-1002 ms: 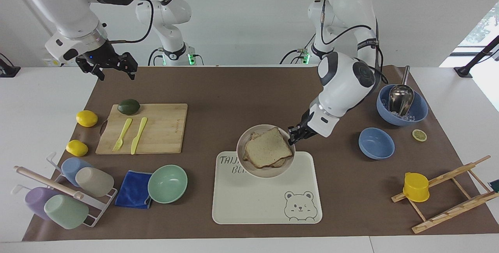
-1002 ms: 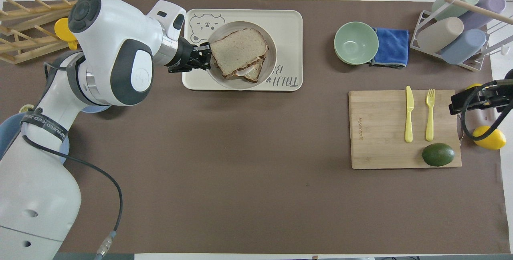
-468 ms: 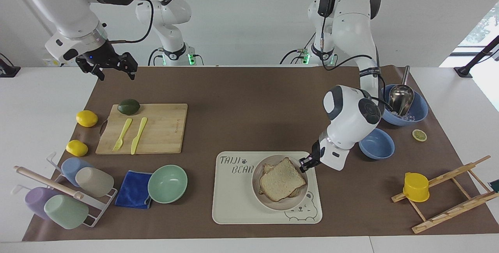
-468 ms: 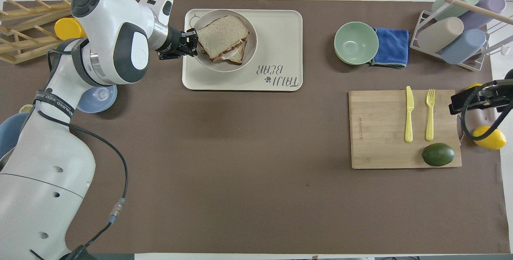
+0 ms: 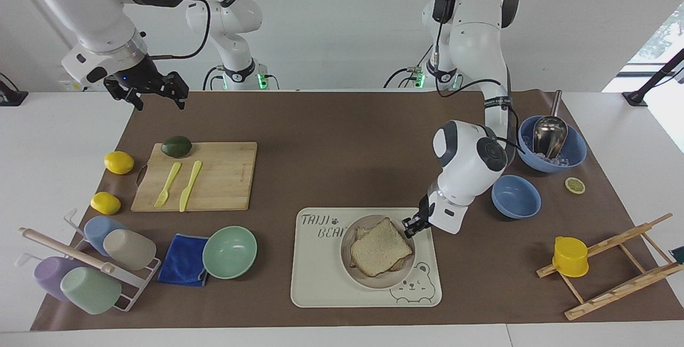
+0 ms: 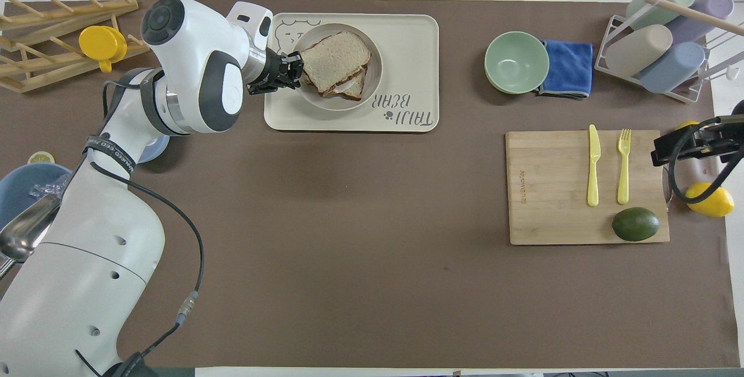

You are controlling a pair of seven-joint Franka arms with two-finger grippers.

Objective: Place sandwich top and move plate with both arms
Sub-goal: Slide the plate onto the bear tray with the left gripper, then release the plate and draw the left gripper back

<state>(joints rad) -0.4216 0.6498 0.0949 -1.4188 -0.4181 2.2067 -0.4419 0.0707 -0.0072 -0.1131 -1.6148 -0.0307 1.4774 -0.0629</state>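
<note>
Facing view shows the plate [image 5: 380, 280] resting on the cream tray [image 5: 320, 288], at the tray end toward the left arm, partly covering the bear drawing [image 5: 409, 284]. The sandwich top [image 5: 380, 247] lies on the plate, stacked on a darker slice.

Step in hand: the sandwich top appears placed, and the plate appears set on the tray. The left pincer [image 5: 410, 226] sits at the plate rim on the side toward the left arm. Whether its tips are pinching the rim or parting from it cannot be told.

The right pincer [image 5: 151, 89] waits with fingers spread, raised above the bench edge, well apart from the tray, beside the cutting board [image 5: 214, 189].

Next move, as a judgement: release the rim fully and withdraw the left pincer away from the tray without dragging the plate. If further plate travel is required, the left arm is the one to move it.

Legible writing: the tray carries the text "TAIJI BEAR" [image 6: 402, 110], read in full in the overhead view; the plate hides part of it in the facing view. The left arm's dark forearm band carries small print that cannot be read.
</note>
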